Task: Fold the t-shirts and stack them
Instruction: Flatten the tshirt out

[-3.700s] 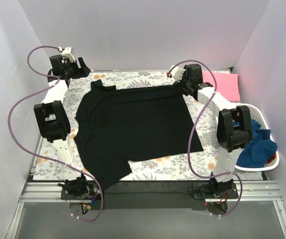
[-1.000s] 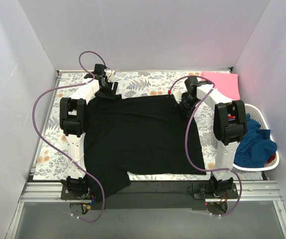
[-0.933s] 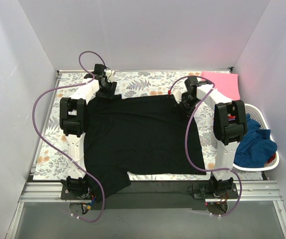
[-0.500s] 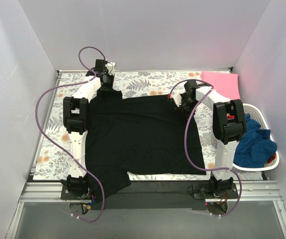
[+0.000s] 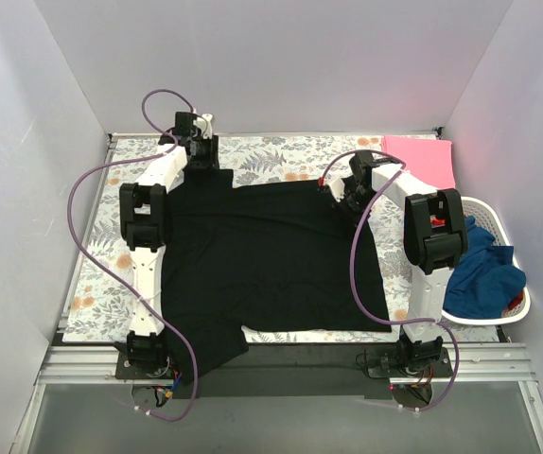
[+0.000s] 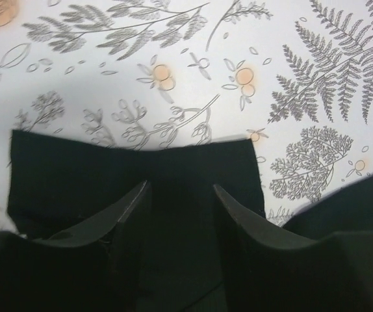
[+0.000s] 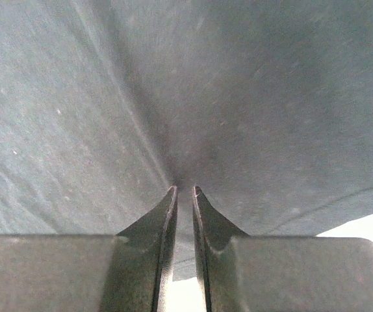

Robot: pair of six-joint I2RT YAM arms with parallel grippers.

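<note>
A black t-shirt [image 5: 262, 255] lies spread flat on the floral table cover, one sleeve hanging toward the near edge. My left gripper [image 5: 202, 163] hovers at the shirt's far left corner. In the left wrist view it [image 6: 180, 186] is open, its fingers [image 6: 131, 208] apart above a flat black flap of the shirt [image 6: 76, 169]. My right gripper [image 5: 354, 197] sits at the far right corner. In the right wrist view it [image 7: 184, 188] is shut on a pinched ridge of the black t-shirt [image 7: 251, 97].
A folded pink cloth [image 5: 423, 161] lies at the far right of the table. A white basket [image 5: 492, 216] at the right edge holds blue cloth [image 5: 484, 279]. The floral cover [image 5: 92, 255] shows bare to the left of the shirt.
My left gripper has shifted a little to the right and stands open now. The right gripper has closed and moved toward the near edge. The shirt has barely moved.
</note>
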